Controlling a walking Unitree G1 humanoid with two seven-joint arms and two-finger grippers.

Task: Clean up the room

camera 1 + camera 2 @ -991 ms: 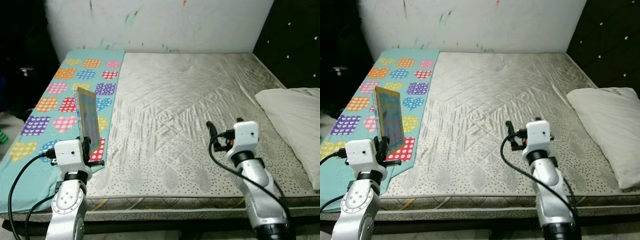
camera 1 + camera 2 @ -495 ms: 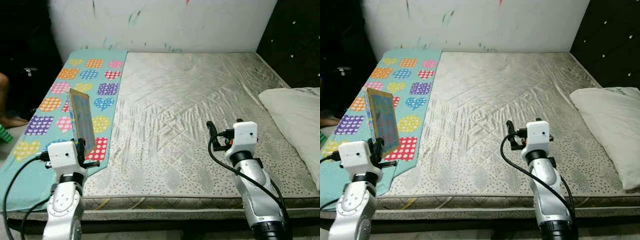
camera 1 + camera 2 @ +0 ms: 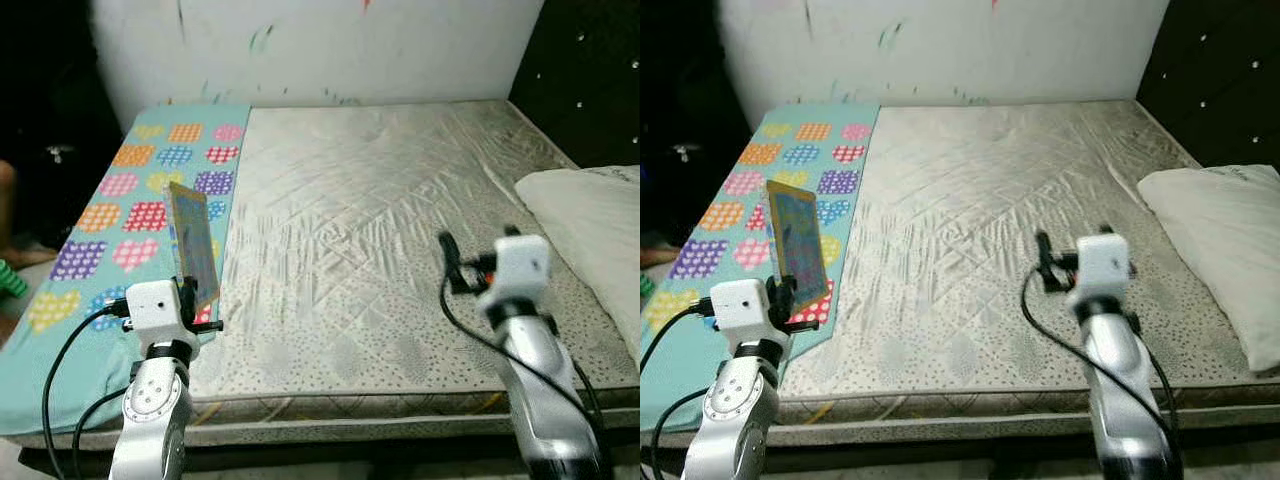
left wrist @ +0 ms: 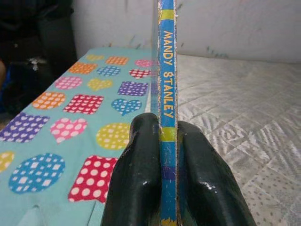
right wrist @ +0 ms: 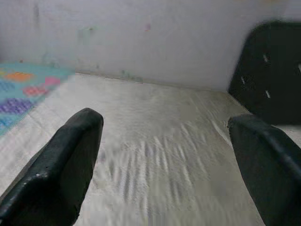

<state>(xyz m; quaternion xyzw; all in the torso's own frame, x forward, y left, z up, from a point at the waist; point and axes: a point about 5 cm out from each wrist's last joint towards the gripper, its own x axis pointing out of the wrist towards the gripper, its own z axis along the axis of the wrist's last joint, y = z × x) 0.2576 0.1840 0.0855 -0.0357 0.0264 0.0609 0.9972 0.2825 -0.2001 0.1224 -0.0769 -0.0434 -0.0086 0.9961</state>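
The left gripper (image 4: 167,179) is clamping a thin book (image 3: 193,240) upright above the bed (image 3: 400,220), near its heart-patterned blanket (image 3: 120,190), likely carrying it away to stow, while the right gripper (image 5: 164,155) is hovering wide open.

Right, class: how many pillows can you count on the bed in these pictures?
1. A white pillow lies at the right edge of the mattress, near the dark headboard. Part of it runs out of frame.

Quilted mattress (image 3: 380,210) against a marked white wall (image 3: 330,45).
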